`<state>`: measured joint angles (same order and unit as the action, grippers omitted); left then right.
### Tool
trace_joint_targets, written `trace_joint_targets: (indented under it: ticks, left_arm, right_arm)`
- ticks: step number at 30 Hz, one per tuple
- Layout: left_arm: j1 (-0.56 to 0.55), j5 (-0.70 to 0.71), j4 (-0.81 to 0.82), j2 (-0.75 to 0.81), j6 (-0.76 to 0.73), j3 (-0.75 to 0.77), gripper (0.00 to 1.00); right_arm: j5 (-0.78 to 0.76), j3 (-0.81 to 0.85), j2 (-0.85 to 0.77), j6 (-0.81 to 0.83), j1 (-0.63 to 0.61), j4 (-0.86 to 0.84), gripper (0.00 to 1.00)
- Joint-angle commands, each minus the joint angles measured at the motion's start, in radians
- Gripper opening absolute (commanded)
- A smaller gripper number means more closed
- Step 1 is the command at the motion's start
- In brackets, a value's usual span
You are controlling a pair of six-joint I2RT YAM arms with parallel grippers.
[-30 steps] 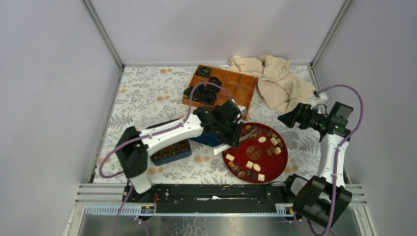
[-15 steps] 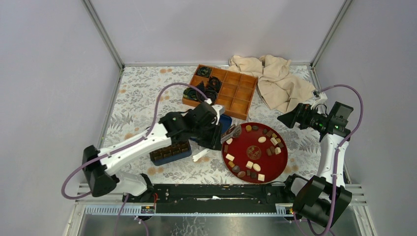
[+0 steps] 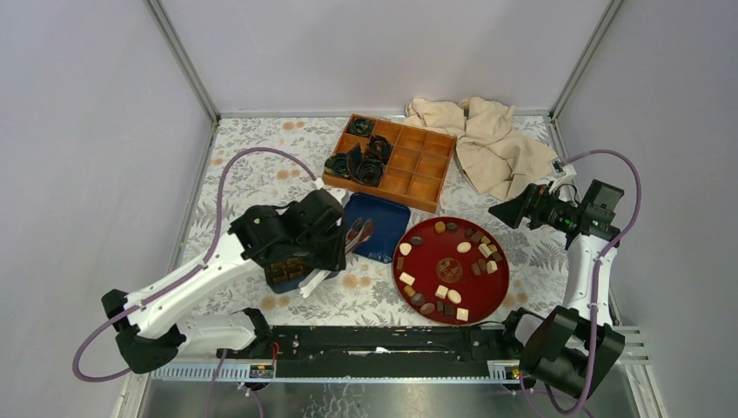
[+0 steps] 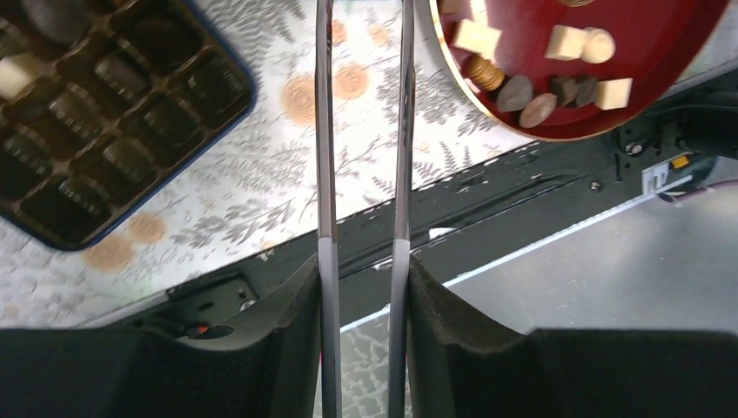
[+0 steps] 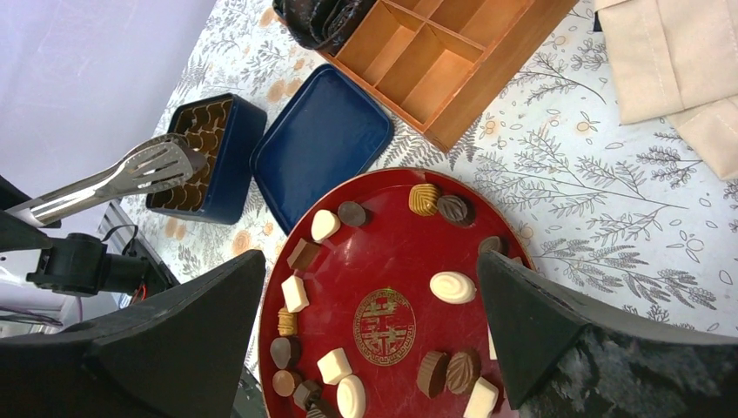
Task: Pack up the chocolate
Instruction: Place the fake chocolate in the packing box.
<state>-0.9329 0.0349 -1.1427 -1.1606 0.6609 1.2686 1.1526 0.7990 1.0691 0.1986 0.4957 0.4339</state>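
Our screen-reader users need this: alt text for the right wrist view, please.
A round red plate of assorted chocolates shows between the open fingers of the right gripper. Beyond it: a blue lid, a blue box, metal tongs, a wooden divided tray and beige cloth.

Item counts on the table (image 3: 261,165).
One red plate (image 3: 428,261), roughly twenty chocolates (image 3: 464,247), one wooden box (image 3: 418,165), one blue box (image 5: 235,170), one blue lid (image 3: 379,226), one cloth (image 3: 487,144), one pair of tongs (image 5: 130,178).
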Motion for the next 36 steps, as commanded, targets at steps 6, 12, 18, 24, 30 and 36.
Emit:
trace_joint_targets:
  ticks: [6, 12, 18, 24, 30, 36]
  left_arm:
    - [0.011, 0.168, -0.271, 0.102, 0.137, 0.060, 0.00]
    - [0.010, 0.149, -0.316, 0.185, 0.202, 0.043, 0.00]
    - [0.013, 0.163, -0.316, 0.264, 0.279, -0.029, 0.00]
    - [0.013, 0.143, -0.316, 0.368, 0.403, -0.134, 0.00]
    - [0.014, 0.169, -0.317, 0.416, 0.511, -0.221, 0.00]
    - [0.013, 0.207, -0.316, 0.357, 0.531, -0.252, 0.00]
  right_arm:
    - [0.048, 0.011, 0.032, 0.060, -0.050, 0.004, 1.00]
    - [0.029, 0.031, 0.078, 0.092, -0.069, 0.039, 1.00]
    - [0.021, 0.040, 0.100, 0.106, -0.070, 0.057, 1.00]
    - [0.019, 0.058, 0.117, 0.133, -0.071, 0.092, 1.00]
    - [0.022, 0.076, 0.126, 0.160, -0.080, 0.129, 1.00]
    - [0.035, 0.089, 0.126, 0.188, -0.085, 0.163, 1.00]
